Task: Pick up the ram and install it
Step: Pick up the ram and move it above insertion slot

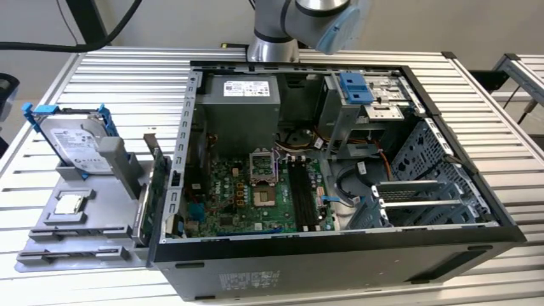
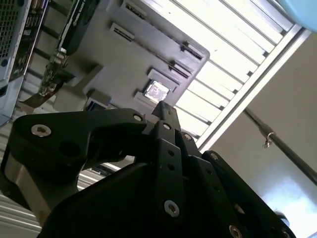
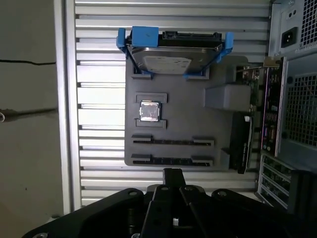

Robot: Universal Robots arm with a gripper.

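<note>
The ram is in view. My gripper (image 3: 172, 173) (image 2: 163, 106) looks shut, its black fingertips meeting with nothing visible between them. It hangs high above the grey parts tray (image 3: 188, 124) (image 1: 93, 210), near the tray edge with the two long narrow slots (image 3: 172, 141); both slots hold a ram stick. In the exterior view the arm's base (image 1: 327, 19) shows at the top, behind the open computer case (image 1: 340, 252). Black memory slots (image 1: 304, 191) run along the motherboard inside the case.
On the tray a hard drive (image 1: 76, 143) (image 3: 171, 57) stands in a blue bracket, with a processor chip (image 1: 68, 204) (image 3: 149, 111) beside it. A green card (image 1: 157, 185) stands upright between tray and case. All of it sits on a slatted metal table (image 1: 476, 95).
</note>
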